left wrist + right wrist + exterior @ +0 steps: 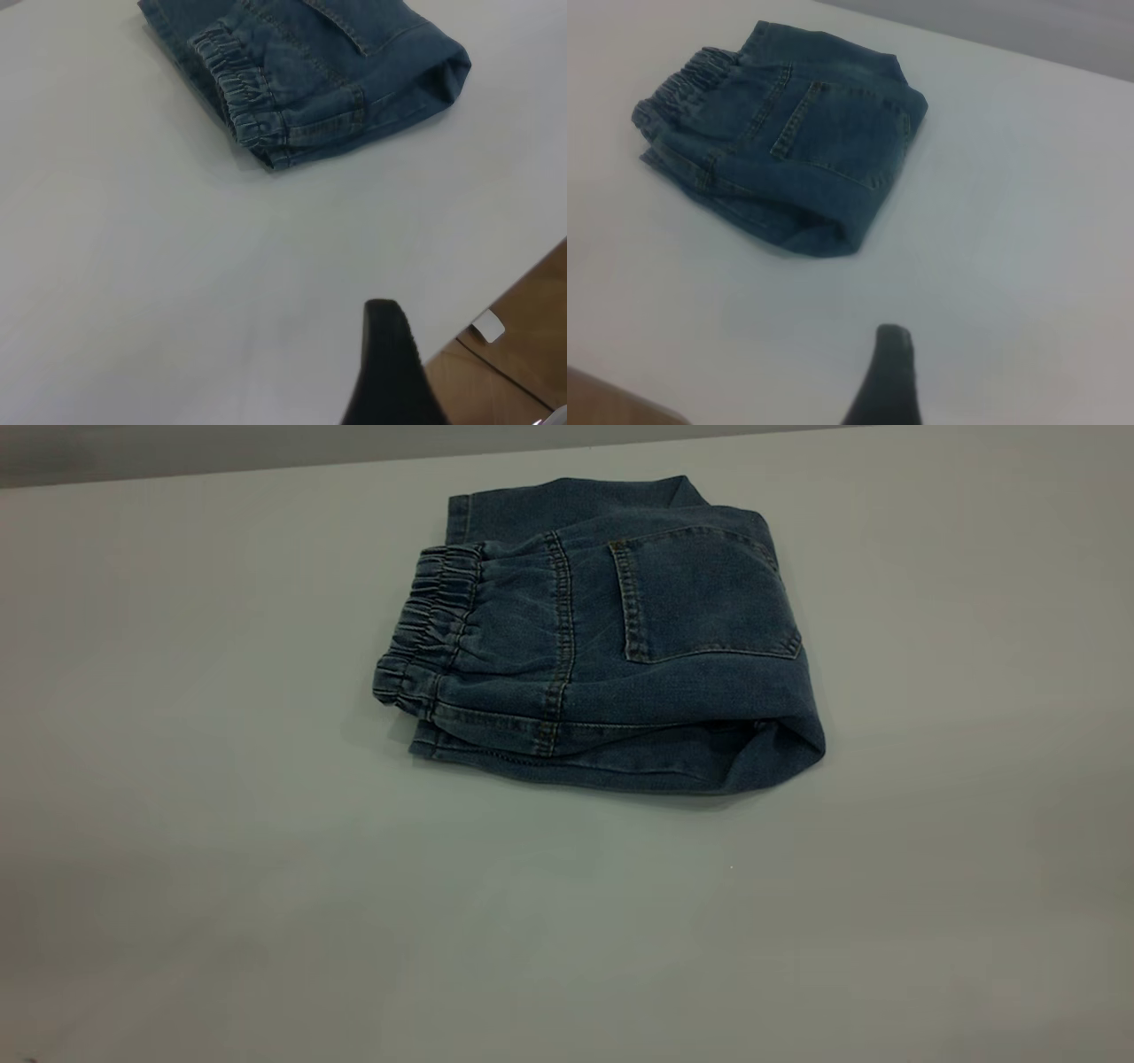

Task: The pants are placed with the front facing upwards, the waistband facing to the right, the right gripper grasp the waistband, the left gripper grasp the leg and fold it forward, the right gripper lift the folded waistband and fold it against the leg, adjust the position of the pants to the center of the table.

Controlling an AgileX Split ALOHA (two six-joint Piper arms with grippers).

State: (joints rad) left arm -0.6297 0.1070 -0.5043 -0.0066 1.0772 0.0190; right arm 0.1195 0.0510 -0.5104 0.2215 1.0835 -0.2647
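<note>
The blue denim pants [620, 638] lie folded into a compact bundle on the white table [221, 824], a little behind its middle. The back patch pocket faces up, and the gathered waistband [425, 629] lies on top at the bundle's left side. Neither gripper shows in the exterior view. In the left wrist view a black part of my left gripper [385, 372] hangs over bare table, well apart from the pants [354, 62] and waistband [232, 84]. My right gripper [888, 381] is likewise over bare table, away from the pants [797, 150]. Nothing is held.
The table's edge runs close to the left gripper, with brown floor [523, 354] and a small white tag [487, 326] beyond it. Another table edge shows at a corner of the right wrist view [602, 398]. A grey wall [266, 443] lies behind the table.
</note>
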